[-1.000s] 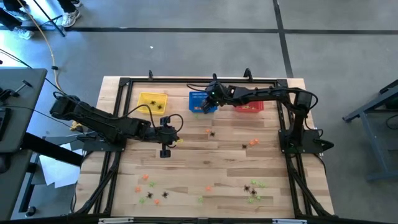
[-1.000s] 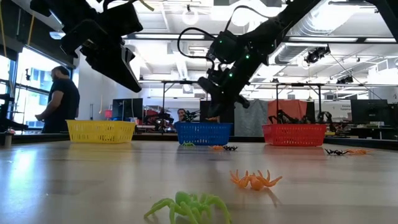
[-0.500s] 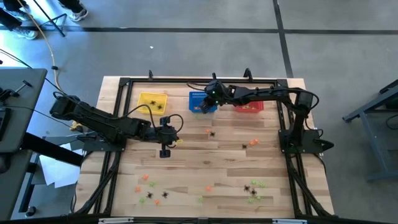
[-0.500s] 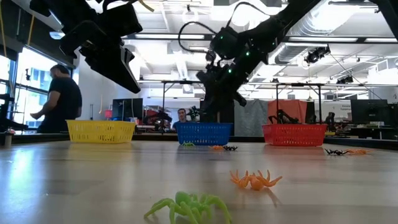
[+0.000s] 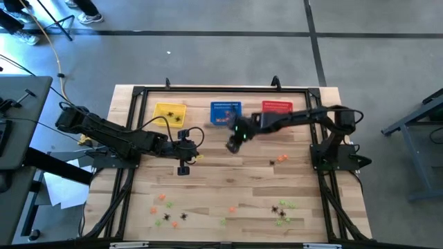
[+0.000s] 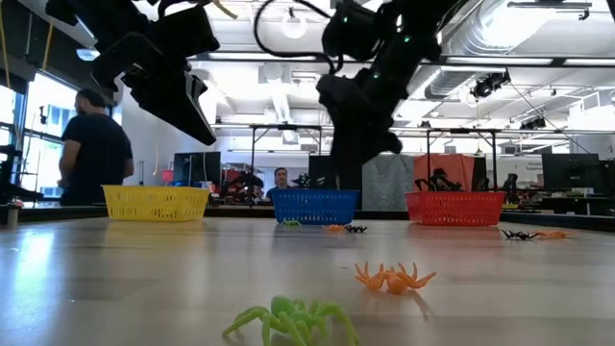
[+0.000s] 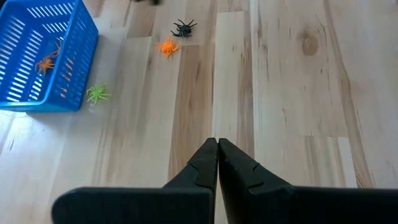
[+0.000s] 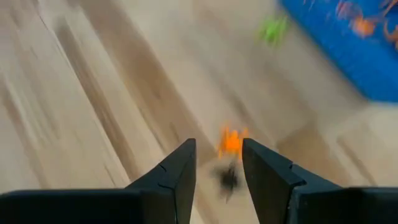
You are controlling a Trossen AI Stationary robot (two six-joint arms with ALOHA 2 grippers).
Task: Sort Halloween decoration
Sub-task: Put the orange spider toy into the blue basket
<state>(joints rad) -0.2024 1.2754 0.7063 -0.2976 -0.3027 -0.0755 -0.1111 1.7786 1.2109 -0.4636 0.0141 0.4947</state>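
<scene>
Between the right gripper's fingers: I see an orange spider (image 8: 231, 140) with a black spider (image 8: 227, 178) just beside it on the bare wood.
Where that pair sits: mid-table, just near of the blue basket (image 5: 225, 112), under the right gripper (image 5: 233, 143) in the high view.
Right jaws: apart, nothing between them, hanging above the pair.
Step in hand: as I judge it, lining up a fresh pick; the orange one looks the likelier target.
Next move: I need to come down centred on one spider only, since the two lie so close that a wide grab could catch both.
Other trinkets: a green spider (image 7: 97, 94) lies near the blue basket's wall; clusters lie along the near edge (image 5: 166, 209), well apart from here.
Baskets: yellow basket (image 5: 170, 112) far left, red basket (image 5: 277, 108) far right.
Left gripper (image 5: 184, 166): jaws together, empty, parked left of centre.
Room: open wood all round the pair; I only mind the blue basket's wall on the far side.
</scene>
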